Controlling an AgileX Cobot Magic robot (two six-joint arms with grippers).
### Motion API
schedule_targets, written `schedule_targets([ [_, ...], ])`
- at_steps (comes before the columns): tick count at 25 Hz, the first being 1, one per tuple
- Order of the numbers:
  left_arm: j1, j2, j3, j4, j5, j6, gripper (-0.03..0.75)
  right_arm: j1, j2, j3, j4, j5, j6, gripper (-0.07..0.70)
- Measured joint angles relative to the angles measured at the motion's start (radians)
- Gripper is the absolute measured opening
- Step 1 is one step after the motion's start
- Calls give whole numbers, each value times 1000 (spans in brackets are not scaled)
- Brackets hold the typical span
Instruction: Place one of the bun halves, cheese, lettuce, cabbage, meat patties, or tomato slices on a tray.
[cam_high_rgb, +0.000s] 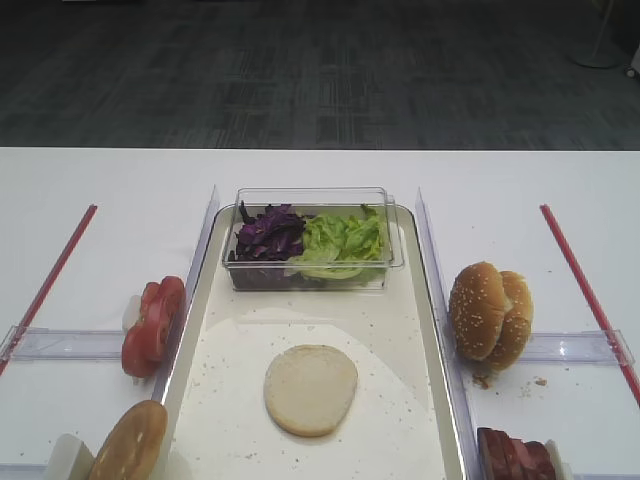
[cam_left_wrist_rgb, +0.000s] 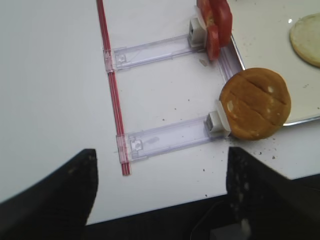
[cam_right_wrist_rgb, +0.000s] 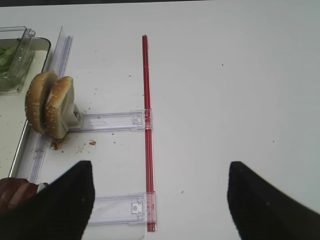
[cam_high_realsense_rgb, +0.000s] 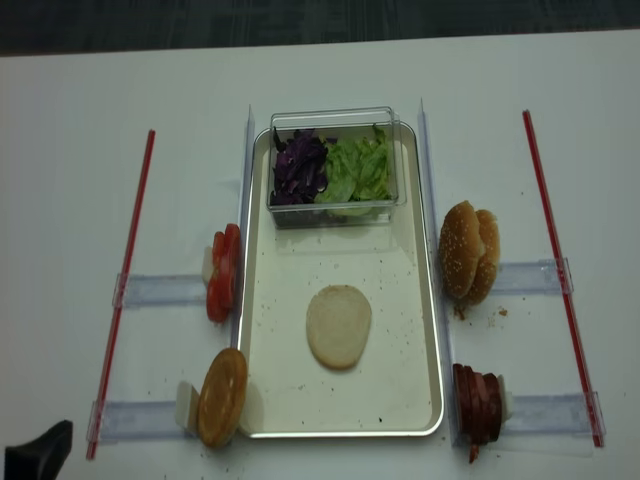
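One bun half (cam_high_rgb: 310, 389), one tray (cam_high_rgb: 432, 330)

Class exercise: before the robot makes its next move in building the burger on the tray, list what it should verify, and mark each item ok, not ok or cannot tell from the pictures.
1. Bun half lies flat on the tray, cut face up: ok.
2. Tomato slices stand in their holder left of the tray, within view: ok.
3. Meat patties stand right of the tray: ok.
4. Lettuce and cabbage sit in the tub: ok.
5. Left gripper open and empty: ok.
6. Right gripper open and empty: ok.
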Motion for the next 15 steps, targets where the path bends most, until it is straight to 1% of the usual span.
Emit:
schedule_targets([
  [7, 0, -156, 46, -11, 22, -6, 493, 0, 0, 0, 0, 0, 0, 571],
  [11, 0, -209, 46, -11, 22, -18, 493, 0, 0, 0, 0, 0, 0, 571],
  [15, 0, -226, 48, -9, 18, -25, 493, 0, 0, 0, 0, 0, 0, 571],
])
